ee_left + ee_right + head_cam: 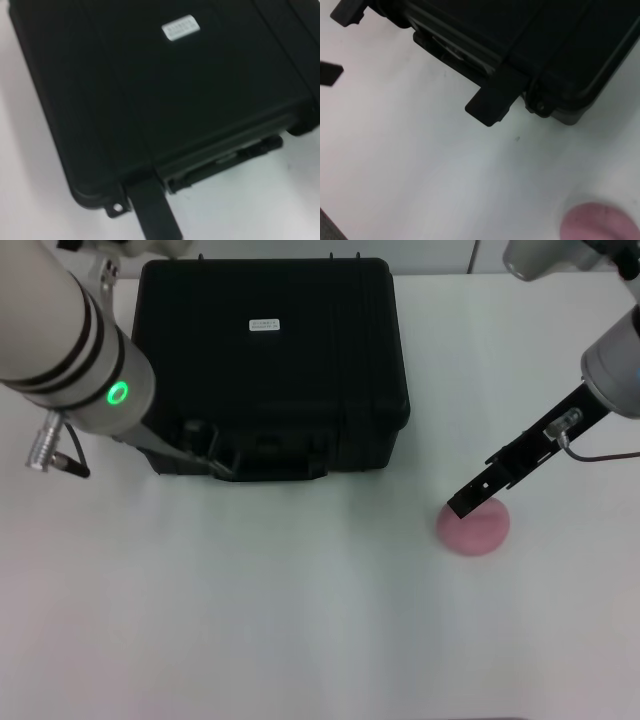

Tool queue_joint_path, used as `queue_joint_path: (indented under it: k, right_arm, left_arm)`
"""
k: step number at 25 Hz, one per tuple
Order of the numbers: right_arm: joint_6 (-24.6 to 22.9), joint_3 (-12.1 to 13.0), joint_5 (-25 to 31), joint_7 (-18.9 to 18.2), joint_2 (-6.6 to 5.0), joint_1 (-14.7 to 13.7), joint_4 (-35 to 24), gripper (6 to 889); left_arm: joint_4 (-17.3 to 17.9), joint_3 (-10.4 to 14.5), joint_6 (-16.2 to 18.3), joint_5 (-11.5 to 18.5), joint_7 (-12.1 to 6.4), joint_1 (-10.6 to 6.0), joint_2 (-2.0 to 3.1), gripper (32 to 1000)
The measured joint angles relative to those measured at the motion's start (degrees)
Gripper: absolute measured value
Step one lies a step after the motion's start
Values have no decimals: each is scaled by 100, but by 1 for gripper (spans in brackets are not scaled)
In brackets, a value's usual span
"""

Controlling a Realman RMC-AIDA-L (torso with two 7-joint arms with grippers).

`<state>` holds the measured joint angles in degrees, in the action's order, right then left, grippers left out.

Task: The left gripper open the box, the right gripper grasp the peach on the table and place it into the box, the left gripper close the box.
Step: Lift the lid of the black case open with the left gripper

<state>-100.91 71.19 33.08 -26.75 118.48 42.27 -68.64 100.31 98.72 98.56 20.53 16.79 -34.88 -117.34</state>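
One flattened matte-pink peach (473,526)

The box (270,365) looks like hard black plastic, matt with only a faint sheen on the lid; its small label (264,325) is flat white, like paper or a printed sticker; the table (250,620) is a smooth, plain white surface, matt with soft diffuse reflections; the peach (474,527) is matt pink, soft-looking, without shine; the left arm's shell (60,340) is smooth glossy white with black bands; the right gripper (468,502) is dull black, plastic or metal I cannot tell.
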Motion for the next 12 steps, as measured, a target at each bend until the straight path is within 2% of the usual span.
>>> queue_joint_path:
  k: [5,12]
  right_arm:
    - [24,0,-8,-37,-10,-16,23,862]
    - [36,0,-7,-52,-9,5,151,862]
  left_arm:
    - [2,-213,-12,-366,-39,-62,5,865]
    - [-133,-391,-259,-378,-187,-70,9,869]
